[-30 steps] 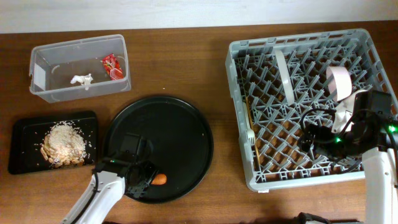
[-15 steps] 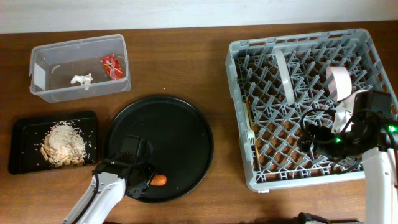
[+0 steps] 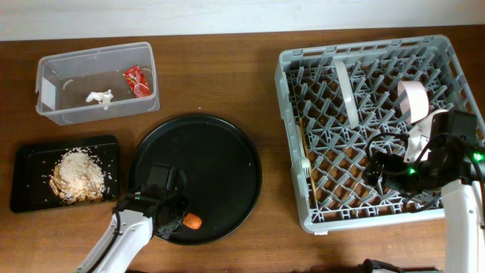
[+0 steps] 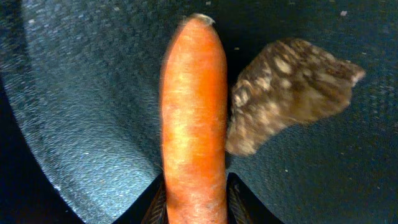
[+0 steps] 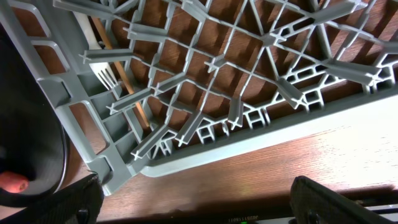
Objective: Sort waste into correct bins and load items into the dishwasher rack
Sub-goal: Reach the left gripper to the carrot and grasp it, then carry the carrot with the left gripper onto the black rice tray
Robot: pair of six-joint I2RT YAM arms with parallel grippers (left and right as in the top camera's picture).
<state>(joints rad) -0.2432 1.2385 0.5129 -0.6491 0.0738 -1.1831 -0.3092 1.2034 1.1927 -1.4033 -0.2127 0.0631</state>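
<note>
From overhead, the left gripper [image 3: 173, 218] sits at the near edge of the round black serving tray [image 3: 220, 144], and the carrot [image 3: 194, 221] pokes out to its right. The shallow black tray [image 3: 26, 163], holding rice crumbs [image 3: 76, 173], lies just to the left. Food waste looks to belong there, not in the clear tub [image 3: 95, 53] farther off.

In the left wrist view, the fingers [image 4: 234, 200] pinch the carrot's thick end from both sides. A brown lump [image 4: 286, 93] touches its right flank. Lift straight up so the lump is not dragged. Carry it level, since the long free end may pivot in the grip.

The right wrist view shows the right gripper [image 5: 196, 186] spread wide and empty over an edge of the dishwasher rack [image 5: 205, 149], where the white fork [image 5: 102, 73] lies. It has no part in this step.
</note>
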